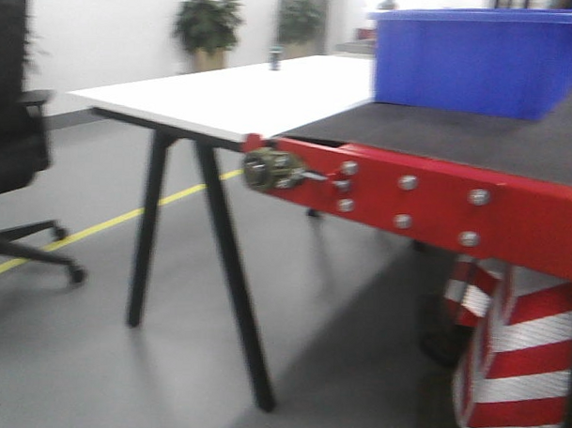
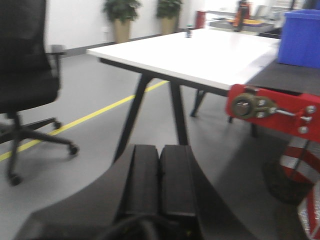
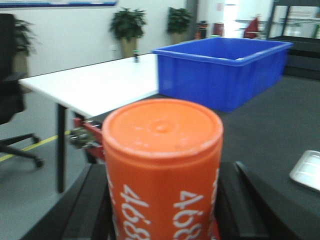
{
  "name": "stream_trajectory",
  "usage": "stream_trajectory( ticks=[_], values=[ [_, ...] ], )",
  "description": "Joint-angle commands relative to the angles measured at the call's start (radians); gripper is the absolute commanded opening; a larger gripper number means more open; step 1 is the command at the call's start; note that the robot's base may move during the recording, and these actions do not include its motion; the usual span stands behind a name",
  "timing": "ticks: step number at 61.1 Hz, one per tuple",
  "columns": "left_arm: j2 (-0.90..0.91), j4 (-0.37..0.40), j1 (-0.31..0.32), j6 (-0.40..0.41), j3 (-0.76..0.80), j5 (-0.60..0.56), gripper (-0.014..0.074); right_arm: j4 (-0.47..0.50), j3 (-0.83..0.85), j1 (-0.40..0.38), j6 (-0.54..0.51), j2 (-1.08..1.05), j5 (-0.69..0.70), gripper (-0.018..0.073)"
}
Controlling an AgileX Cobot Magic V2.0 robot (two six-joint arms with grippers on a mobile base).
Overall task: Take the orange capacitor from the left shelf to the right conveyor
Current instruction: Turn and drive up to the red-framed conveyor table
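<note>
The orange capacitor fills the right wrist view, upright, with white "4680" print on its side. My right gripper is shut on it, with a black finger against each side. Behind it lies the dark belt of the right conveyor, also seen in the front view with its red bolted frame edge. My left gripper hangs over the grey floor left of the conveyor's red corner, shut with nothing between its pads. The left shelf is out of view.
A large blue bin stands on the belt at the back. A shallow silver tray lies on the belt at the right. A white table adjoins the conveyor's left end. A black office chair stands at far left.
</note>
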State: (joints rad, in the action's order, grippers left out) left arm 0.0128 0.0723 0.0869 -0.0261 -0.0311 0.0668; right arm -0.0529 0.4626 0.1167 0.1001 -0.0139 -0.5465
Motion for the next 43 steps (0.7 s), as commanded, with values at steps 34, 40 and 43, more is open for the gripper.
stream_trajectory(
  ticks=[34, 40, 43],
  values=[
    [0.012, 0.002, 0.002, 0.002, 0.004, -0.091, -0.0127, -0.012, 0.032, -0.003, -0.007, 0.010, 0.088, 0.0116],
    [0.012, 0.002, -0.021, 0.002, 0.004, -0.091, -0.0127, -0.012, 0.032, -0.003, -0.007, 0.010, 0.088, 0.0116],
    [0.012, 0.002, -0.036, 0.002, 0.004, -0.091, -0.0127, -0.012, 0.032, -0.003, -0.007, 0.010, 0.088, 0.0116]
  ],
)
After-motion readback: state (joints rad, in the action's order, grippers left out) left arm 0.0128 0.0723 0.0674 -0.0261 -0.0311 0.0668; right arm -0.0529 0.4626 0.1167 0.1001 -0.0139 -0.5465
